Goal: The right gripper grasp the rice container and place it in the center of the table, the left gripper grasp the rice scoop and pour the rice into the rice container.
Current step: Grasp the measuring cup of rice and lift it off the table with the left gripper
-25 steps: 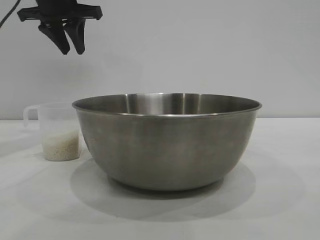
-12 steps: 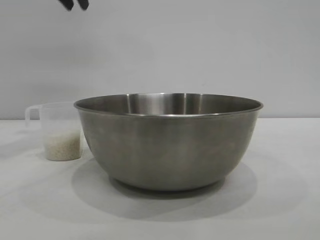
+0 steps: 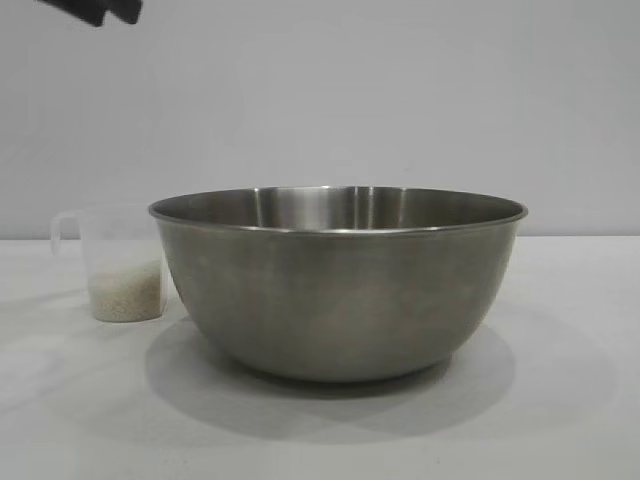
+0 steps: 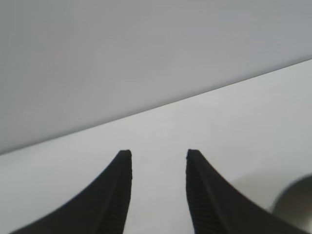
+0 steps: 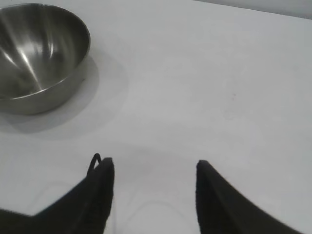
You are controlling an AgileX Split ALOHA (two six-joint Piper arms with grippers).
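The rice container (image 3: 338, 290), a big steel bowl, stands mid-table with nothing in it that I can see. Just left of it, close to its wall, the rice scoop (image 3: 112, 262) stands upright, a clear cup with its handle pointing left and rice (image 3: 125, 297) in its bottom. My left gripper (image 4: 158, 153) is high above the scoop and open, holding nothing; only a black sliver of it (image 3: 100, 10) shows at the exterior view's top. My right gripper (image 5: 153, 163) hovers open over bare table (image 5: 204, 87), well away from the rice container (image 5: 39, 53).
A white table (image 3: 560, 400) runs back to a plain grey wall (image 3: 400, 90). The left wrist view catches a bit of the bowl's rim (image 4: 297, 204) beside one finger.
The left gripper has risen and drifted left, nearly leaving the top of the exterior view. The bowl and the scoop have stayed put.
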